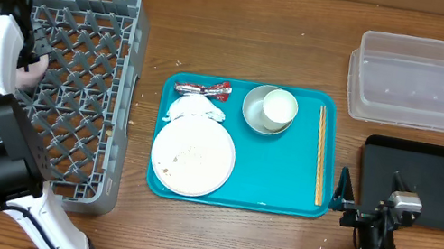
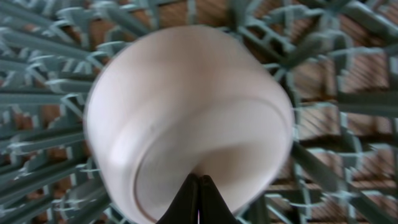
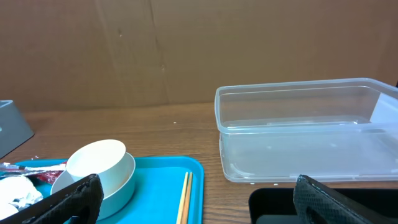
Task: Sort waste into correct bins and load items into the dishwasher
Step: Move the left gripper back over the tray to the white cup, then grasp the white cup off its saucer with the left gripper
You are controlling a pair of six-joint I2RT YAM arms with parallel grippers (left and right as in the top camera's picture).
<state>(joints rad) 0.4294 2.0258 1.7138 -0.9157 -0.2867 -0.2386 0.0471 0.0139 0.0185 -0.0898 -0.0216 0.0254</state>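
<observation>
My left gripper (image 2: 199, 190) is over the grey dish rack (image 1: 89, 46) and is shut with nothing held, its tips at the small white dish (image 2: 186, 118), which shows its underside close above the lattice (image 2: 348, 124). On the teal tray (image 1: 284, 190) lie the large white plate (image 1: 192, 156) with rice crumbs, the crumpled napkin (image 1: 193, 108) and the red-and-silver wrapper (image 1: 203, 90). The white cup (image 1: 280, 105) sits in the grey bowl (image 1: 253, 116). My right gripper (image 3: 199, 202) is open and empty, raised between the teal tray and the black tray (image 1: 422, 183).
The clear tub (image 1: 426, 83) stands at the back right, also in the right wrist view (image 3: 298, 130). Wooden chopsticks (image 1: 320, 156) lie along the teal tray's right side. A cardboard wall backs the table.
</observation>
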